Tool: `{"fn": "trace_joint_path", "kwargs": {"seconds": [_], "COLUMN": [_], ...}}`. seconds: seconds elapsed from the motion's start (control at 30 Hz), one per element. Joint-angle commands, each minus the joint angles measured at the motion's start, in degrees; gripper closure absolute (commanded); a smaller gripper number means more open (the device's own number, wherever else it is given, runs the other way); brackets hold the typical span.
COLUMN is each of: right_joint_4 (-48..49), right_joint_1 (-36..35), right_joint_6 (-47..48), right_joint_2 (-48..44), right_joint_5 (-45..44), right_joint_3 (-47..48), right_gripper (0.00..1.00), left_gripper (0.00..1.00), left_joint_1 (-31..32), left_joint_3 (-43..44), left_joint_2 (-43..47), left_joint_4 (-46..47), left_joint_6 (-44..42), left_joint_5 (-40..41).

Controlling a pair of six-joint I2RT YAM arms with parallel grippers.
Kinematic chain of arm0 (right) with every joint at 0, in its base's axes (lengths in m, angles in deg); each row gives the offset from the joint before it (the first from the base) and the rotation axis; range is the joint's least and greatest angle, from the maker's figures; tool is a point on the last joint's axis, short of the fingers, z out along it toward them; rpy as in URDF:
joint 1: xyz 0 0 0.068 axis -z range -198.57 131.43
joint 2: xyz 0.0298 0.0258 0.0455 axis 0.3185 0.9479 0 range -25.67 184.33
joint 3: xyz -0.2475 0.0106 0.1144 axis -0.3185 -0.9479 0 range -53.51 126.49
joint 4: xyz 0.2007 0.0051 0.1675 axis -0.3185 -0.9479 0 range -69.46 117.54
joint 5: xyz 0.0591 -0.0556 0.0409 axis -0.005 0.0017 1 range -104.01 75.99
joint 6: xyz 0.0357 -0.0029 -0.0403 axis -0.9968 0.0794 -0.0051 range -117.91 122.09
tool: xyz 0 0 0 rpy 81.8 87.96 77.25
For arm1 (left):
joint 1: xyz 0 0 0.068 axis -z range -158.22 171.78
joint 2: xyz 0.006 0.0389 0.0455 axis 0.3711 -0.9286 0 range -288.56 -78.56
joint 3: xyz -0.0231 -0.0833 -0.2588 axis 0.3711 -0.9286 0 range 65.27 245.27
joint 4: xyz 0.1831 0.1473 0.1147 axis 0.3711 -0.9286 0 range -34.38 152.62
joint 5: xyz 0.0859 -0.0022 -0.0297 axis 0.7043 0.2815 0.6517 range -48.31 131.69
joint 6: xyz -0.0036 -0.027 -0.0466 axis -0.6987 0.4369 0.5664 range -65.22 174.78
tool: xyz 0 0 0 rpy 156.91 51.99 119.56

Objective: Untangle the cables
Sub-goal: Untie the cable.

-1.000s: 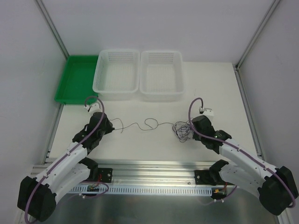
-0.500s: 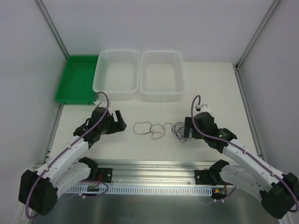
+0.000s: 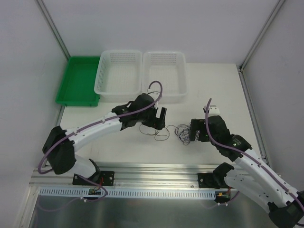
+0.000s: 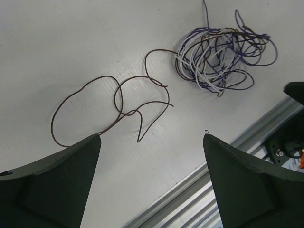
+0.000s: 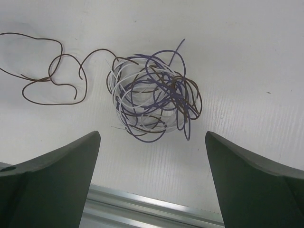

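Spread wide and holding nothing, my left end effector (image 4: 151,138) hangs over the desk (image 3: 223,90), with the loose brown cable (image 4: 117,97) looped just beneath and ahead of it. To its right, that cable's far end runs into the tangle (image 5: 152,99) of purple, white and brown cables, which lies under my right end effector (image 5: 152,137), equally wide and empty. I judge one strand partly drawn out, not freed. Next I should pin the tangle with the right and pinch the brown strand low with the left.
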Motion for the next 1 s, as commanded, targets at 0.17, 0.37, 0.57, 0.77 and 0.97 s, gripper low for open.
{"fn": "trace_joint_path", "kwargs": {"seconds": [0.17, 0.37, 0.57, 0.77, 0.97], "right_joint_4": [-1.9, -1.5, -1.0, -1.1, -1.0], "right_joint_1": [-0.2, -0.2, -0.3, -0.2, -0.2], "right_joint_6": [-1.1, -1.8, -2.5, -2.8, -3.1], "right_joint_2": [-6.1, -7.3, -8.2, -9.3, -9.2], "right_joint_5": [-2.3, -2.5, -2.2, -2.8, -2.8], "right_joint_3": [-2.5, -3.9, -5.0, -5.7, -6.3], "right_gripper": [0.03, 0.03, 0.03, 0.03, 0.03], "left_gripper": [0.16, 0.22, 0.33, 0.51, 0.86], "left_joint_1": [8.5, 15.4, 17.3, 18.0, 18.4], "left_joint_3": [10.6, 13.5, 15.5, 16.3, 15.6], "left_joint_2": [-18.5, -25.0, -30.5, -35.2, -37.4], "left_joint_4": [-1.2, -0.9, -0.7, 0.1, 1.4], "left_joint_6": [5.2, 8.9, 10.1, 10.9, 11.5], "left_joint_5": [9.5, 20.4, 28.6, 31.5, 31.9]}}
